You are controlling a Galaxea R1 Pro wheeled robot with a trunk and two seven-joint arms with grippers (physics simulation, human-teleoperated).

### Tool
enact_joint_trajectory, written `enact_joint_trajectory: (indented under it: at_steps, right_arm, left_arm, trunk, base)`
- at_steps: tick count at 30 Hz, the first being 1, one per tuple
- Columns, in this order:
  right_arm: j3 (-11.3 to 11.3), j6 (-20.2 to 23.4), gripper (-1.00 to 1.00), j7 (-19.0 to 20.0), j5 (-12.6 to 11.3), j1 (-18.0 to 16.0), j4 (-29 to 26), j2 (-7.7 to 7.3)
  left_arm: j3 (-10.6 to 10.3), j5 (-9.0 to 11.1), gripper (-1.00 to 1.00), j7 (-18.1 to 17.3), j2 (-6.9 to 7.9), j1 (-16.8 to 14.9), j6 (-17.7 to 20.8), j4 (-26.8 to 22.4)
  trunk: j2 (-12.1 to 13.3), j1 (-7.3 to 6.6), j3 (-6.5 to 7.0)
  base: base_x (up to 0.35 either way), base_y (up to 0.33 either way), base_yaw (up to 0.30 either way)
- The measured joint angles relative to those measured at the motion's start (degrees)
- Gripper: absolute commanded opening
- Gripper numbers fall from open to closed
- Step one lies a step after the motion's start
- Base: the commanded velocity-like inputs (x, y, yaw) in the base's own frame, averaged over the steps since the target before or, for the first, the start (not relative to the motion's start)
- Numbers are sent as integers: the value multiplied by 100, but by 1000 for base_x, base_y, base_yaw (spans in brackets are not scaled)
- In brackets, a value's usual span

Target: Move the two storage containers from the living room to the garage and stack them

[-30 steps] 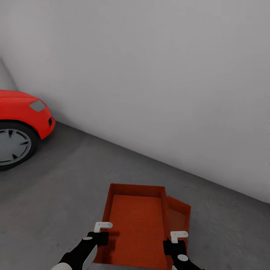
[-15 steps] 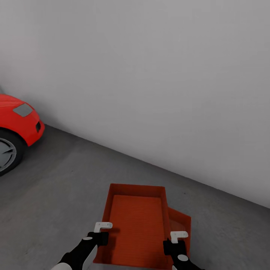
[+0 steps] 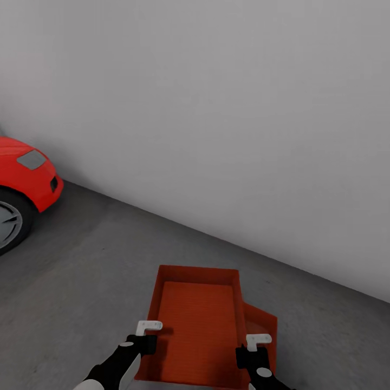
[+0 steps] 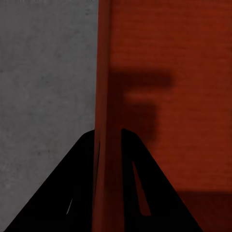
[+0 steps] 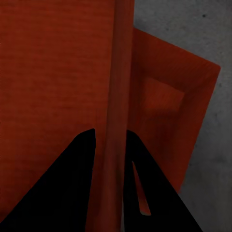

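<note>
Left gripper [image 3: 145,337] clamps the upper container's [image 3: 197,319] left wall; right gripper [image 3: 253,349] clamps its right wall. Upper container sits skewed over the lower container [image 3: 261,325] on concrete floor [image 3: 92,271], near the white wall [image 3: 216,108].

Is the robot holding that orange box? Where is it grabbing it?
Yes. The left pincer pinches the top box's left wall and the right pincer pinches its right wall. A second box sits underneath.
</note>
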Motion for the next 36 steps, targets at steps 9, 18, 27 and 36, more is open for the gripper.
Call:
enact_joint_trajectory:
  at_steps: [9, 18, 27, 36]
  right_arm:
    - [2, -4, -100, -9, 1, 1, -10, 2]
    - [-1, -5, -100, -6, 0, 1, -8, 1]
    - [-2, -6, -100, -5, 0, 1, -7, 2]
    - [2, -3, -100, -2, -2, 1, -14, -7]
  left_arm:
    - [5, -5, -100, -12, 4, -1, -11, -1]
    - [4, -5, -100, -10, 3, -1, -8, -3]
    - [3, -5, -100, -10, 3, -1, -8, -3]
    - [3, -4, -100, 1, -4, -2, -8, -3]
  trunk:
    - [0, 0, 0]
    - [0, 0, 0]
    - [0, 0, 0]
    - [0, 0, 0]
  base:
    - [157, 0, -89]
    - [4, 0, -238]
    - [0, 0, -242]
    - [0, 0, -242]
